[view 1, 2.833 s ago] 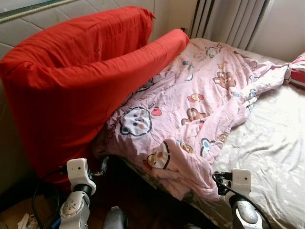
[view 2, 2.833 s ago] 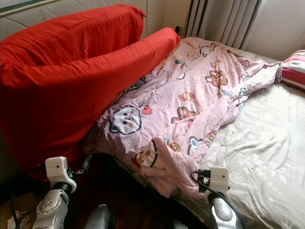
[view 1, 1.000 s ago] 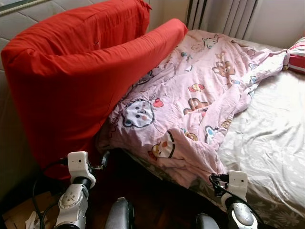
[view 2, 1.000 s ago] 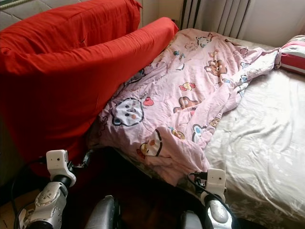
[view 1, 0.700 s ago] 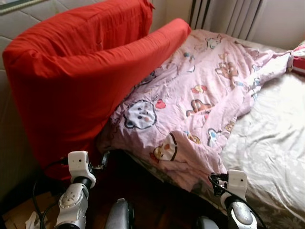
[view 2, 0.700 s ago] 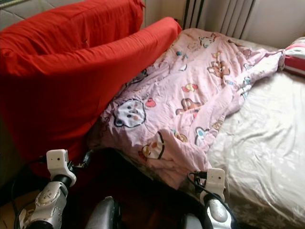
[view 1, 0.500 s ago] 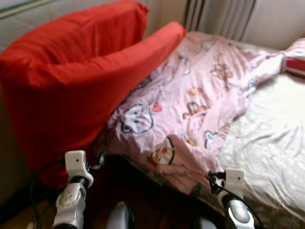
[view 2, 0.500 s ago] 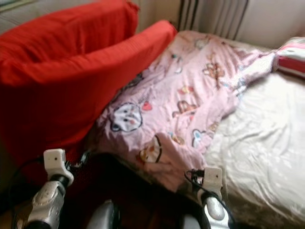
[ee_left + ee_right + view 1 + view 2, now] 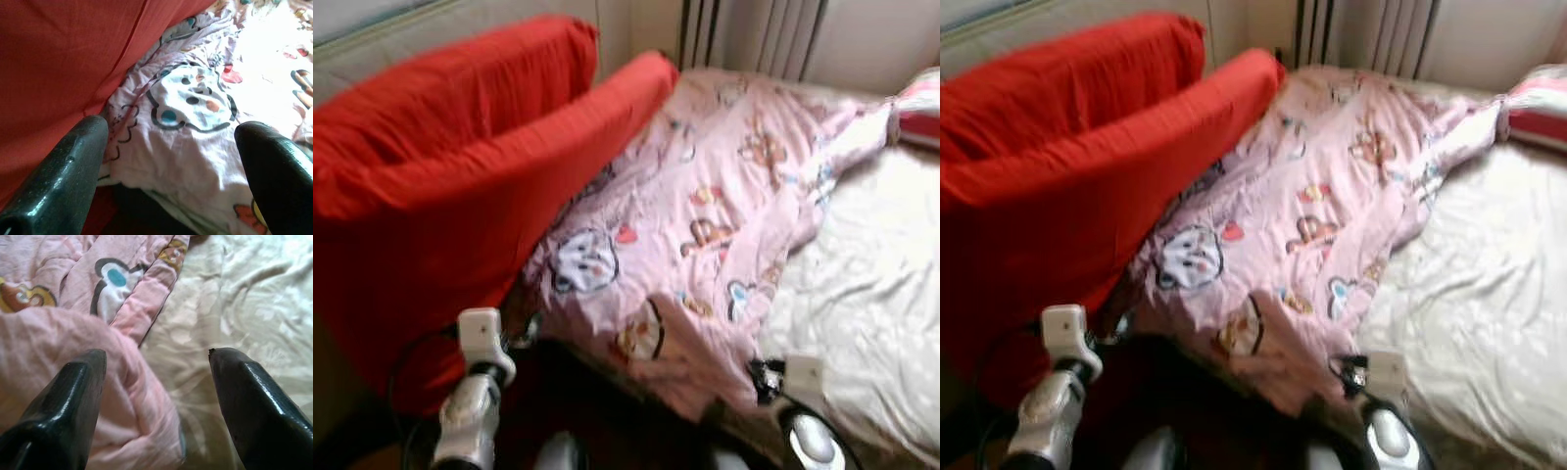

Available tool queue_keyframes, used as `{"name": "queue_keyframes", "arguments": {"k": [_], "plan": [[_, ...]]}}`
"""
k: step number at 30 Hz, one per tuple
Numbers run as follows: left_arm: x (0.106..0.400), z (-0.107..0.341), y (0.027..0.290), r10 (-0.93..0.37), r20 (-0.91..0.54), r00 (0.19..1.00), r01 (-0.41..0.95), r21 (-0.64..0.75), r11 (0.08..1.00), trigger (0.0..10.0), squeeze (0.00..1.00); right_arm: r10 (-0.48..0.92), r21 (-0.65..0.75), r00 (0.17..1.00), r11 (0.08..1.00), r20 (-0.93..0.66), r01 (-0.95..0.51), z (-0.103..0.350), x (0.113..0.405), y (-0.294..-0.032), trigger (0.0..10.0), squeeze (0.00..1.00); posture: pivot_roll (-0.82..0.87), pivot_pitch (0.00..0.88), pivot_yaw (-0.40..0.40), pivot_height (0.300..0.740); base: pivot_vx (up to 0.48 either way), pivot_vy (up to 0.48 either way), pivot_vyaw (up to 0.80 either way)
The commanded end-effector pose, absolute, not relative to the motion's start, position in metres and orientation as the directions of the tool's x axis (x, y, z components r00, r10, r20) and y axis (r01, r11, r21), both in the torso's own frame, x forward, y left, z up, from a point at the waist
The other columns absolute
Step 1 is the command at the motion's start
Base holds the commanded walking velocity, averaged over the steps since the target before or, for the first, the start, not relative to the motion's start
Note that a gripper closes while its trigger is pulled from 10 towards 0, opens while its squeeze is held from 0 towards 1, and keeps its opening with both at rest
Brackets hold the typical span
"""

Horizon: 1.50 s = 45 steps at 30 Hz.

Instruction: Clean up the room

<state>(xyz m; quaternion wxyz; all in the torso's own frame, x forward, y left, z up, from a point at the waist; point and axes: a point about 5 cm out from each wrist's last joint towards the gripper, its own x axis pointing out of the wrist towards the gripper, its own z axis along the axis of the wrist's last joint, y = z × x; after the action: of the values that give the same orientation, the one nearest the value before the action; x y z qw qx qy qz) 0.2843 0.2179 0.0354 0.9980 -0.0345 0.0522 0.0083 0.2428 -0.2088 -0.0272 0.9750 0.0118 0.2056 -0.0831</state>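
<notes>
1. Two silver arms are held low and forward at the near edge of the bed. The left gripper is spread wide, with nothing between its fingers, and is aimed at the seam where the pink cartoon-print quilt meets the red cushion.
2. The right gripper is likewise spread open and empty. It is poised at the quilt's bunched lower corner, with one finger just beside the pink fold and the other over the cream bedsheet.
3. The quilt lies rumpled across the left half of the bed, its edge hanging off the near side. The bedsheet is left bare to the right.
4. Both head views are blurred. A red-striped pillow is cut off at the frame's edge.
</notes>
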Motion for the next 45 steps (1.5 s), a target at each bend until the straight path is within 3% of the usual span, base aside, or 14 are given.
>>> {"name": "queue_keyframes", "arguments": {"k": [1, 17, 33, 45], "plan": [[0.281, 0.033, 0.224, 0.024, -0.124, 0.992, -0.03, -0.048, 0.998, 10.0, 0.0, -0.14, 0.0, 0.902, 0.988, -0.408, 0.154, -0.028, 0.244, -0.201, 10.0, 0.0, -0.01, 0.073, 0.006, 0.621, 0.274, 0.0, 0.0], [0.281, 0.034, 0.226, 0.026, -0.122, 0.992, -0.032, -0.044, 0.999, 10.0, 0.0, -0.133, -0.001, 0.901, 0.989, -0.413, 0.145, -0.029, 0.244, -0.2, 10.0, 0.0, 0.0, 0.078, 0.007, 0.621, 0.265, 0.0, 0.0], [0.278, 0.039, 0.226, 0.007, -0.099, 0.995, -0.01, -0.029, 1.0, 10.0, 0.0, -0.043, -0.011, 0.884, 0.999, -0.466, 0.043, -0.03, 0.25, -0.191, 10.0, 0.0, 0.03, 0.143, 0.013, 0.621, 0.0, 0.0, 0.0], [0.27, 0.043, 0.233, -0.003, -0.096, 0.995, 0.003, 0.002, 1.0, 10.0, 0.0, 0.025, -0.022, 0.82, 0.999, -0.572, -0.046, -0.039, 0.248, -0.182, 10.0, 0.0, 0.06, 0.171, 0.033, 0.621, 0.0, 0.0, 0.0]]}}
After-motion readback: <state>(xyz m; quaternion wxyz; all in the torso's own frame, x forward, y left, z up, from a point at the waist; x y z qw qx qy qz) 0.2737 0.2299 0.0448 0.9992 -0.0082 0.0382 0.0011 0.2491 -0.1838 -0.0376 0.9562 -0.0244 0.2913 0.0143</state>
